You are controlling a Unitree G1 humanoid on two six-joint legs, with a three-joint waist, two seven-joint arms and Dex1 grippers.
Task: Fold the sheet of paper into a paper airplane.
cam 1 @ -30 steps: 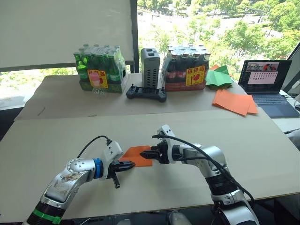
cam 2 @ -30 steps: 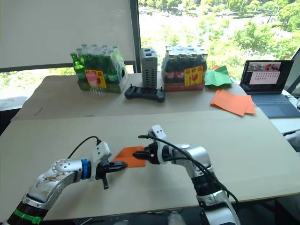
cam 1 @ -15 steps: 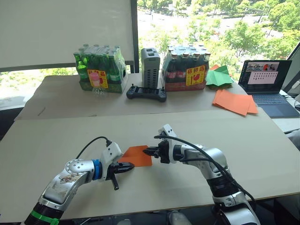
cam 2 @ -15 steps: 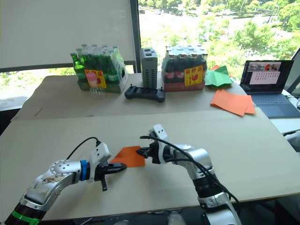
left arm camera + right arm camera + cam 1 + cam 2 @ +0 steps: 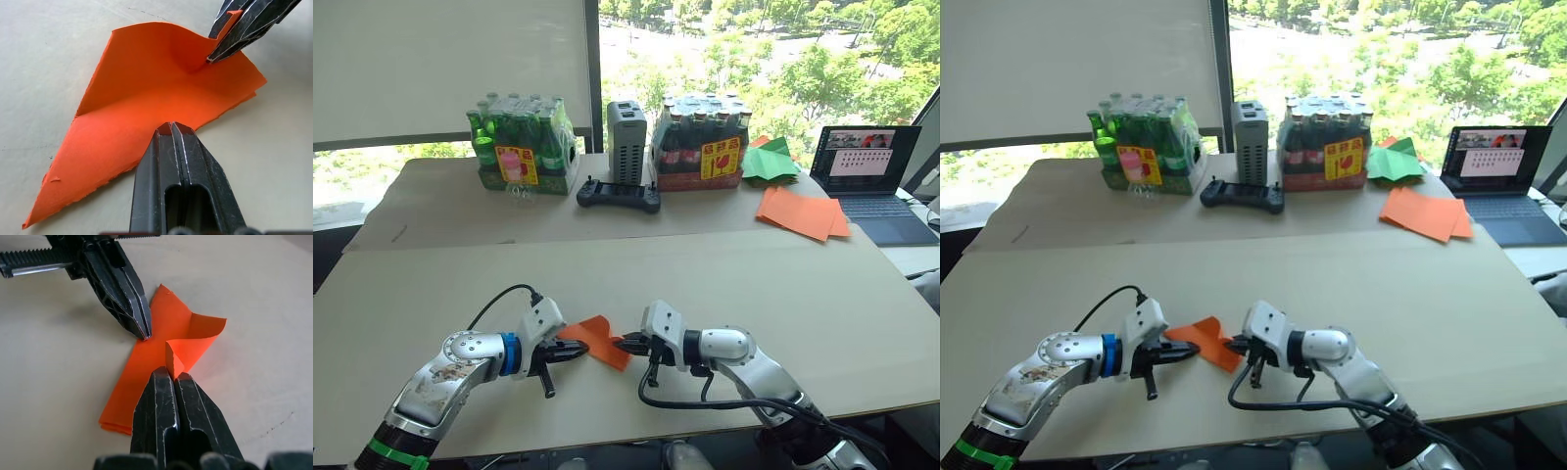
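Note:
The sheet of paper (image 5: 597, 336) is bright orange and folded into a layered, pointed wedge. It sits near the front of the table between my two grippers. My left gripper (image 5: 581, 352) is shut, its tips clamped at the paper's left edge (image 5: 146, 105). My right gripper (image 5: 624, 344) is shut on the opposite corner. A small orange flap (image 5: 172, 357) stands up between its fingers, and the paper next to it curls upward (image 5: 208, 330). The two gripper tips are about a finger's length apart.
At the back stand a pack of green bottles (image 5: 521, 147), a grey box (image 5: 626, 140), a pack of dark bottles (image 5: 700, 147) and a black controller (image 5: 619, 194). Green paper (image 5: 771, 162), a pile of flat orange sheets (image 5: 803, 212) and a laptop (image 5: 873, 181) are at the far right.
My right arm has swung toward the table's front edge. The paper's right end came with it, so the paper turned and its corner curled up. The left gripper barely moved.

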